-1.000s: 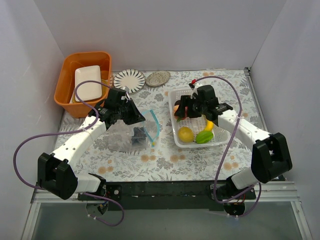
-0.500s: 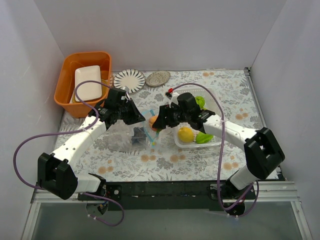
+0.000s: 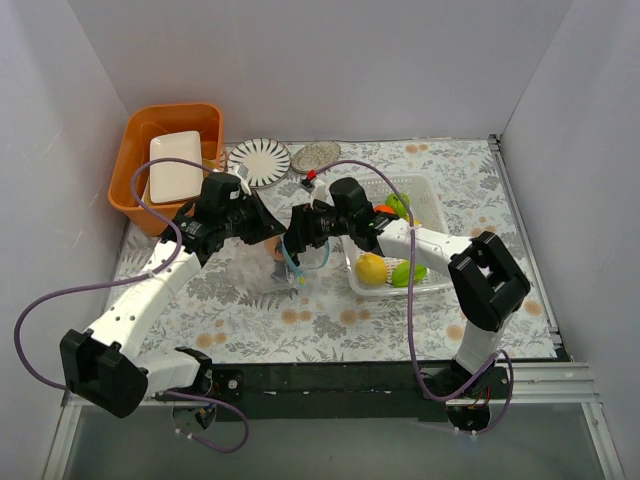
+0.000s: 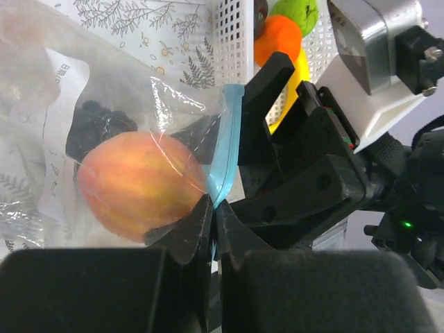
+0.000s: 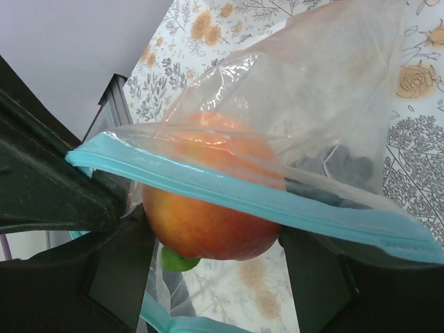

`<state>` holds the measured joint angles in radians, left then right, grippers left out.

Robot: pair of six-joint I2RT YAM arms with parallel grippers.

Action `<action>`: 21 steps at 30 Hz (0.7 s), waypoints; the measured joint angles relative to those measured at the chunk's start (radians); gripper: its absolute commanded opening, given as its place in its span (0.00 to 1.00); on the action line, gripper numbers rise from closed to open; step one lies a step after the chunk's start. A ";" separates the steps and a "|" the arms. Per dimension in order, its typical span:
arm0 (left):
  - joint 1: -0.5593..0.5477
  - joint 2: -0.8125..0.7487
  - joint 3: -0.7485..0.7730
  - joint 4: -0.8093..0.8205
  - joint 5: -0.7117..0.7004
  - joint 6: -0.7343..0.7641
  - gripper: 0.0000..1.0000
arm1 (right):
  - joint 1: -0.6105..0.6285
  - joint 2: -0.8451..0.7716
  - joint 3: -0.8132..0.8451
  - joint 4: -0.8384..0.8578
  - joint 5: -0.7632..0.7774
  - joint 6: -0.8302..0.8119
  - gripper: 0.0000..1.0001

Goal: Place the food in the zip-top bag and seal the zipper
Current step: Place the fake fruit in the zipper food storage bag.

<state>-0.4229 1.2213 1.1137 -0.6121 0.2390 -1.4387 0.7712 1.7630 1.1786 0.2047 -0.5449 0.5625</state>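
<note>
The left gripper [image 4: 214, 208] pinches the light blue zipper strip [image 4: 227, 139] of the clear crinkly plastic bag [image 4: 139, 76]. The right gripper [image 5: 215, 239] grips a round orange-pink toy peach [image 5: 208, 215] inside its mouth, near black grapes [image 5: 331, 170].

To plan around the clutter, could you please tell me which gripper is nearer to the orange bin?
Left. The left gripper pinches the zipper just right of the orange bin; the right gripper, holding the peach beside it, is farther right.
</note>
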 measured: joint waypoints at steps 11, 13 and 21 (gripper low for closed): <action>0.000 -0.063 0.000 0.014 -0.070 -0.021 0.00 | 0.004 -0.077 0.020 -0.129 0.114 -0.119 0.98; 0.000 -0.064 0.000 0.014 -0.085 -0.022 0.00 | 0.001 -0.126 0.017 -0.151 0.155 -0.137 0.98; 0.001 -0.107 0.036 -0.047 -0.227 -0.035 0.00 | -0.095 -0.359 -0.098 -0.216 0.337 -0.173 0.98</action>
<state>-0.4221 1.1145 1.1500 -0.6586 0.0116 -1.4738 0.6765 1.4044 1.0801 -0.0113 -0.2077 0.3893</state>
